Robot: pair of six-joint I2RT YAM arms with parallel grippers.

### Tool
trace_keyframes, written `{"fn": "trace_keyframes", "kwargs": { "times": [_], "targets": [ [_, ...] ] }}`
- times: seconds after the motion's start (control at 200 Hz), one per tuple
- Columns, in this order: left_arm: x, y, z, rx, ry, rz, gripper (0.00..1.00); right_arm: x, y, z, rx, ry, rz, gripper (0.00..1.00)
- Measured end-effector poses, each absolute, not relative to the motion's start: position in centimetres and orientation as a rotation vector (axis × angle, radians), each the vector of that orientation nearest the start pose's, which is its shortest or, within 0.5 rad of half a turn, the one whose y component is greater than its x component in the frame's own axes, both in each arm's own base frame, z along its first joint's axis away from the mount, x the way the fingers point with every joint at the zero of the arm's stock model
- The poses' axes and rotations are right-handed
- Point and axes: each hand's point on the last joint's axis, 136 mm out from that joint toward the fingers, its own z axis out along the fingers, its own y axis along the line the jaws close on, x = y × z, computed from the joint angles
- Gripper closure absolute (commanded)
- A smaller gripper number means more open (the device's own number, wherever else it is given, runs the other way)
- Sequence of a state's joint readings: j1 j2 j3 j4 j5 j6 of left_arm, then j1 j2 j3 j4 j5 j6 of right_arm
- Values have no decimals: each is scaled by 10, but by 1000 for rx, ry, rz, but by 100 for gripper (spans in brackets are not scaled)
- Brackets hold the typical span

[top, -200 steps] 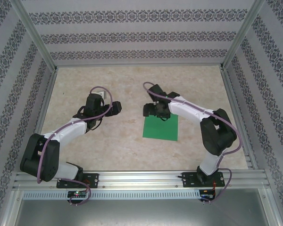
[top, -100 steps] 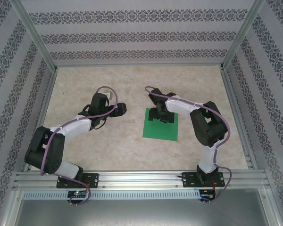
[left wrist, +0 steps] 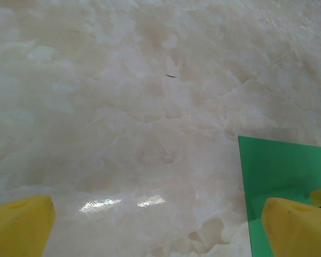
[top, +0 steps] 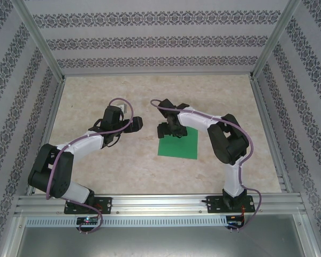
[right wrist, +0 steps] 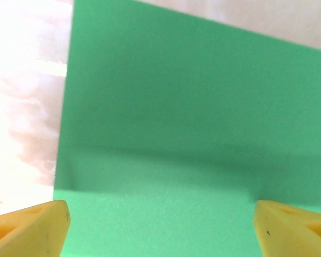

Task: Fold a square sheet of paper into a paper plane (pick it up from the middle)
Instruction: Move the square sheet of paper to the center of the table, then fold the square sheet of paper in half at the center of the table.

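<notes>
On the pale marbled surface [top: 123,160], the square sheet of paper [top: 177,148] lies flat between the two arms. Right tool [top: 168,130], jaws spread wide and gripping nothing, hovers over the sheet's far edge; left tool [top: 136,124], likewise released and empty, hangs near the sheet's far left corner.

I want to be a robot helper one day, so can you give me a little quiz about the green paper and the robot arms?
1. True or false: the square sheet of paper is red.
2. Where is the right gripper? A: above the paper. B: under the paper. C: far away from the paper.
3. Fill the gap: the left gripper has its jaws ____.
Key: 1 false, it is green. 2 A. 3 open.
</notes>
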State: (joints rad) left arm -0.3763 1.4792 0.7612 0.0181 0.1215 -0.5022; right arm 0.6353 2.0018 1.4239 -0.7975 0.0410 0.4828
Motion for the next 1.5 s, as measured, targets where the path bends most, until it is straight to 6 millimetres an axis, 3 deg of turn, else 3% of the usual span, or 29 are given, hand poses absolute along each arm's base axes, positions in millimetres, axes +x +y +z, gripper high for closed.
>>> {"fn": "trace_keyframes", "kwargs": {
  "times": [0.205, 0.335, 0.525, 0.659, 0.954, 1.074, 1.504],
  "targets": [
    [370, -170, 102, -71, 2324, -604, 0, 342, 217, 55, 19, 2899, 61, 10],
    [370, -182, 101, -27, 2336, -644, 0, 338, 200, 51, 166, 2916, 49, 7],
    [366, -208, 99, 80, 2358, -688, 0, 331, 204, 41, 198, 2944, 32, 3],
    [367, -216, 101, 109, 2356, -706, 0, 327, 207, 30, 196, 2976, 19, 2],
    [366, -217, 99, 114, 2361, -707, 0, 328, 216, 23, 174, 2997, 19, 2],
    [366, -217, 99, 113, 2362, -705, 0, 326, 216, 11, 174, 3023, 0, 2],
    [367, -215, 98, 105, 2362, -689, 0, 327, 216, 10, 176, 3011, 17, 5]
  ]
}}
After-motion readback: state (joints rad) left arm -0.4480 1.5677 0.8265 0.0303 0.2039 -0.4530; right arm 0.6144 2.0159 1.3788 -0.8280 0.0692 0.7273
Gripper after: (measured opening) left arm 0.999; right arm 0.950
